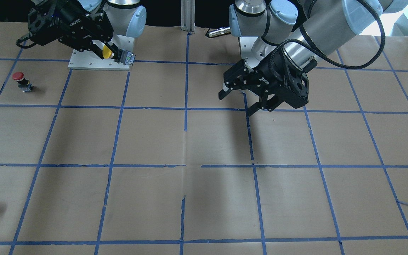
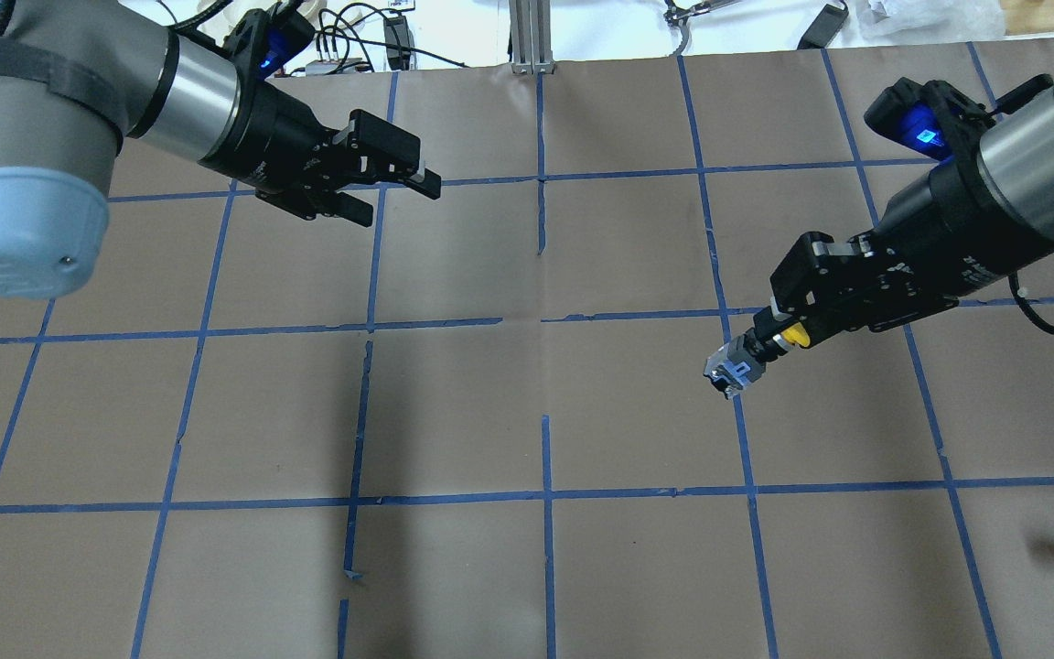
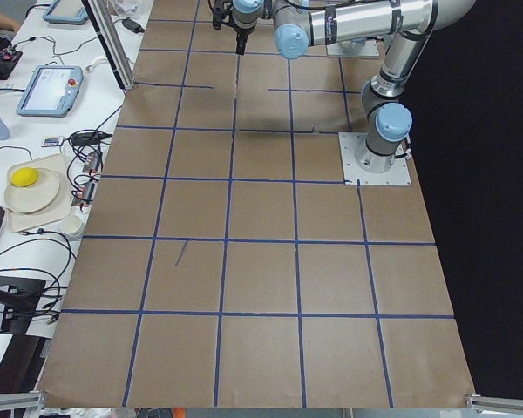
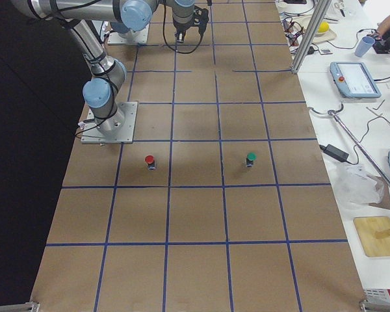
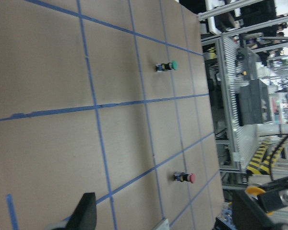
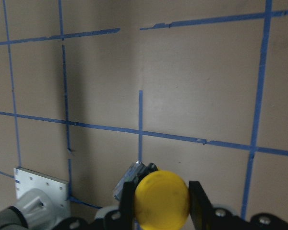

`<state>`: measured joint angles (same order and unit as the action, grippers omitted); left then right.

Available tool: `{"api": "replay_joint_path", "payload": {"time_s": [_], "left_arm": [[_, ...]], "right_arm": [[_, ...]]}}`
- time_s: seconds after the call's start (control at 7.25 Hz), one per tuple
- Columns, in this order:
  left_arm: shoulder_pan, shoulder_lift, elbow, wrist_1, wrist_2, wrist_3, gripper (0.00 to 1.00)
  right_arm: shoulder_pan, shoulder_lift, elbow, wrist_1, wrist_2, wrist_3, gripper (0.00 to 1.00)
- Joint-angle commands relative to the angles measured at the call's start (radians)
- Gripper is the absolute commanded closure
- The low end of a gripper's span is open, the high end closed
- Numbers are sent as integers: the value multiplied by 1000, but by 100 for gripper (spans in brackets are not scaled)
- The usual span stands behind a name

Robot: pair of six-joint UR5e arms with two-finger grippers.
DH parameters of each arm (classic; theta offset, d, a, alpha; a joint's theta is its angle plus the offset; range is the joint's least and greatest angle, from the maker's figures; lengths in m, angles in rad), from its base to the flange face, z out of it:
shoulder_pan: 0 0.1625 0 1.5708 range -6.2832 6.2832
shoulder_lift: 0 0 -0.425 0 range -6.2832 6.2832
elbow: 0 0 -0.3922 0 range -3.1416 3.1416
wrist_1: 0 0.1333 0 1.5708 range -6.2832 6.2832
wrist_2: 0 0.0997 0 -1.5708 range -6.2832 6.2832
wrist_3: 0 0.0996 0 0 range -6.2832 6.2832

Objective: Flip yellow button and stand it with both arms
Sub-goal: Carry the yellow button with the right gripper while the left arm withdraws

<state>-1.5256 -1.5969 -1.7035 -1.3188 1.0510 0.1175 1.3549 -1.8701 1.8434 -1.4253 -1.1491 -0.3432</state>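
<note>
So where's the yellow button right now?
The yellow button is held in mid-air, pinched by its cap in the right claw, on the right side of the overhead view and far from the open left claw.

Left fingers (image 2: 390, 146) apart, right fingers (image 6: 198, 203) clamped.

White lettering on the right claw (image 1: 108, 52) reads ROBOTIQ.

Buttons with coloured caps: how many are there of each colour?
yellow button: 1
red button: 1
green button: 1
Total: 3
</note>
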Motion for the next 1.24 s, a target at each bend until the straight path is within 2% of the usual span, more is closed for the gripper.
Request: {"api": "replay_joint_path", "payload": {"time_s": [0.0,0.14,0.28,0.41,0.69,0.83,1.1], "left_arm": [[-48,-57,160,-128,353,-1,0],[-50,-57,203,-210,492,-1,0],[-56,-55,212,-220,556,-1,0],[-57,-66,216,-220,598,2,0],[-105,-78,234,-217,599,-1,0],[-119,-80,243,-215,589,-7,0],[-114,-78,260,-218,593,-6,0]], "right_arm": [[0,-1,78,-211,-113,-267,71],[-5,2,129,-233,-194,-487,71],[-48,0,170,-269,-258,-673,72],[-144,0,215,-285,-259,-873,72],[-352,3,240,-343,-259,-1343,72],[-412,25,250,-397,-265,-1551,72],[-521,147,260,-550,-262,-1943,72]]}}
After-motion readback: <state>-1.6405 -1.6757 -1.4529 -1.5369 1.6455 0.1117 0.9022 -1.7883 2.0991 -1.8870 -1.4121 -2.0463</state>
